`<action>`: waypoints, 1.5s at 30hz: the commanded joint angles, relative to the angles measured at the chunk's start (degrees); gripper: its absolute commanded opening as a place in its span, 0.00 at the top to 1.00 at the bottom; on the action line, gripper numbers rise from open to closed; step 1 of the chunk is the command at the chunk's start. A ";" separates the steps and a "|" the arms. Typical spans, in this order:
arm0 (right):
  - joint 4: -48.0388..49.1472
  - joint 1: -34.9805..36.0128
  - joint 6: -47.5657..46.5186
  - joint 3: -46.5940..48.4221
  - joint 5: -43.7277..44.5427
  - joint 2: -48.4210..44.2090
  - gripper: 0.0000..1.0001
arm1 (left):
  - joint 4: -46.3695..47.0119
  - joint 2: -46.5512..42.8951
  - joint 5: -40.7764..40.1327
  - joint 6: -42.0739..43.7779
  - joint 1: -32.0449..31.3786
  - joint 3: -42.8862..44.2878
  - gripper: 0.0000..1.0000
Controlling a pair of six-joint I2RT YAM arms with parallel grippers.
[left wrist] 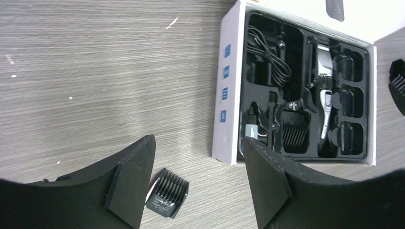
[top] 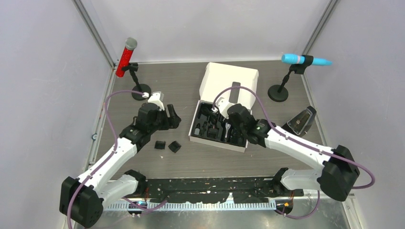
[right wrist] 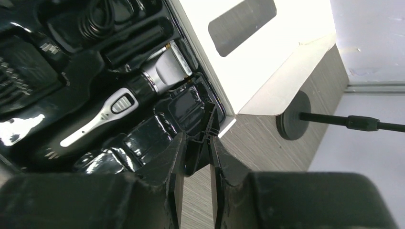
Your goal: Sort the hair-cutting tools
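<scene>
The black-and-silver clipper (right wrist: 119,107) lies in the black tray of the white box (top: 195,125); it also shows in the left wrist view (left wrist: 325,95). My right gripper (right wrist: 197,143) is shut on a small black comb attachment (right wrist: 204,125), above the tray's right edge; in the top view this gripper (top: 228,117) is over the box. My left gripper (left wrist: 199,143) is open and empty over the table left of the box (left wrist: 224,90), also in the top view (top: 173,118). One comb (left wrist: 167,193) lies below it. Two combs (top: 160,144) (top: 175,147) lie on the table.
A red microphone (top: 126,57) on a stand is at the back left, a blue one (top: 305,59) at the back right. A dark wedge-shaped object (top: 301,121) lies right of the box. The box lid (top: 229,78) stands open behind the tray.
</scene>
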 commanded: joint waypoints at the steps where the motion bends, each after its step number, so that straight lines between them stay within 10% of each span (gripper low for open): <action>1: 3.16 0.10 -5.28 0.79 5.54 4.21 0.95 | -2.80 -1.67 -4.45 -0.52 0.78 2.59 0.29; 21: 7.17 -0.44 -17.30 -0.67 9.81 18.26 0.94 | -3.71 -0.66 -3.84 -0.21 1.24 2.84 0.29; 45: -2.21 0.36 -10.08 3.28 1.80 13.52 0.60 | -3.89 0.59 -2.38 -0.16 1.42 3.11 0.29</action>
